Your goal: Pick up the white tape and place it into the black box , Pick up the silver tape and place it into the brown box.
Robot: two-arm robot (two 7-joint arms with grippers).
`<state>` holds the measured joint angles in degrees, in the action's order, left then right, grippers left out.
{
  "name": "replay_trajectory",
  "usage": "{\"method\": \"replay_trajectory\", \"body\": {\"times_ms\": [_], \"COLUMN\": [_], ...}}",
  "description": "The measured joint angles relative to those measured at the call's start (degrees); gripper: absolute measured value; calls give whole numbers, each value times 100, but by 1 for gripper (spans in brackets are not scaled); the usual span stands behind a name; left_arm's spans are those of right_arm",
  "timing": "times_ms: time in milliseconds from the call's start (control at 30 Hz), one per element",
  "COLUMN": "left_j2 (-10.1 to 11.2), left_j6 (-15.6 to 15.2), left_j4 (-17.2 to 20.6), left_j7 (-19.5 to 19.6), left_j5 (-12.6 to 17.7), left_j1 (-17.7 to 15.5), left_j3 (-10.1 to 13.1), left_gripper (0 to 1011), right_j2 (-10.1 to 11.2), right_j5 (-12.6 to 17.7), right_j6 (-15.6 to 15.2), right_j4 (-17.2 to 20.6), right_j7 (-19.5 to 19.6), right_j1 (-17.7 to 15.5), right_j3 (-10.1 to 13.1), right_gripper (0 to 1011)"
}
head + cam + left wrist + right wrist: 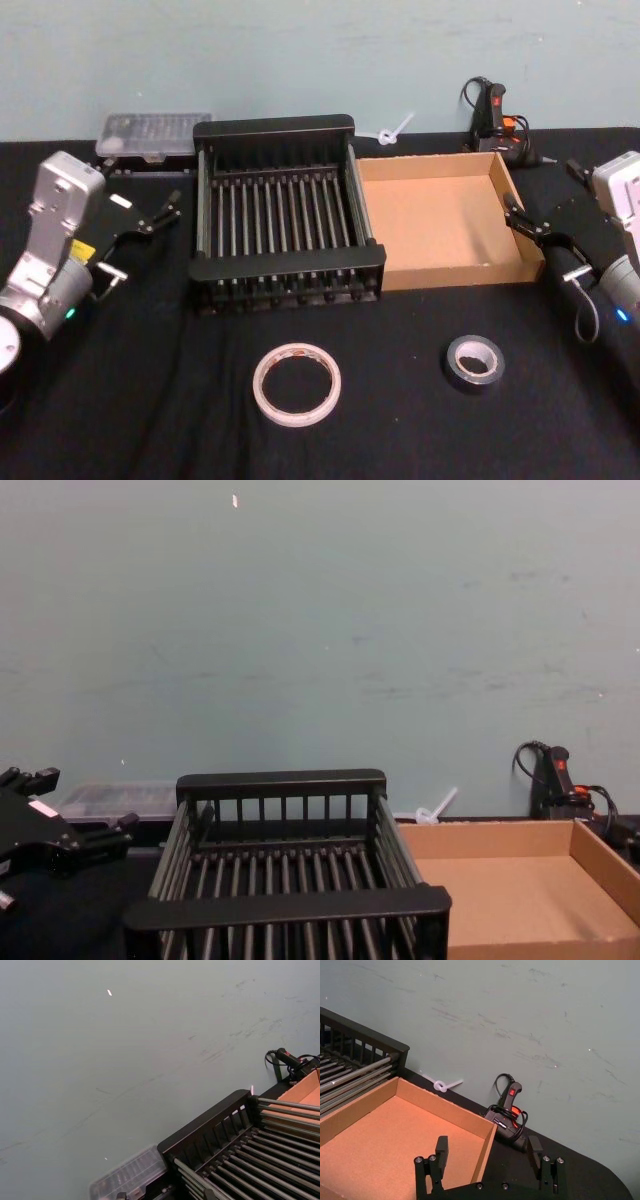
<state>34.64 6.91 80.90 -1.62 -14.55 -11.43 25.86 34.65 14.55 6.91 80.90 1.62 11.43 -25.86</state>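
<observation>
The white tape [296, 384] lies flat on the black cloth near the table's front, just left of centre. To its right lies the smaller silver tape [474, 362], also flat. Behind them stand the black box [275, 127], a slatted crate, and the brown box [440, 162], a cardboard tray touching its right side; nothing lies in either. My left gripper [150, 232] hovers open left of the crate. My right gripper [541, 186] hangs open by the tray's right edge, its fingers [441, 1147] spread with nothing between them.
A clear plastic case [150, 135] sits beside the crate at the back left. A black glue gun [495, 118] with its cord and a white plastic tie [393, 131] lie at the back right against the wall. Bare black cloth surrounds both tapes.
</observation>
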Motion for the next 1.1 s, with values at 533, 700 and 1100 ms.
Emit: {"method": "replay_trajectory", "body": {"times_ms": [533, 700, 1100], "left_j2": [0, 0, 0], "left_j6": [0, 0, 0], "left_j4": [0, 0, 0], "left_j7": [0, 0, 0], "left_j5": [0, 0, 0], "left_j1": [0, 0, 0], "left_j3": [0, 0, 0], "left_gripper": [1001, 1001, 1001], "right_j2": [0, 0, 0], "right_j5": [0, 0, 0], "right_j6": [0, 0, 0], "right_j4": [0, 0, 0], "right_j7": [0, 0, 0], "right_j1": [0, 0, 0], "right_j3": [0, 0, 0], "right_gripper": [1002, 1002, 1002]}}
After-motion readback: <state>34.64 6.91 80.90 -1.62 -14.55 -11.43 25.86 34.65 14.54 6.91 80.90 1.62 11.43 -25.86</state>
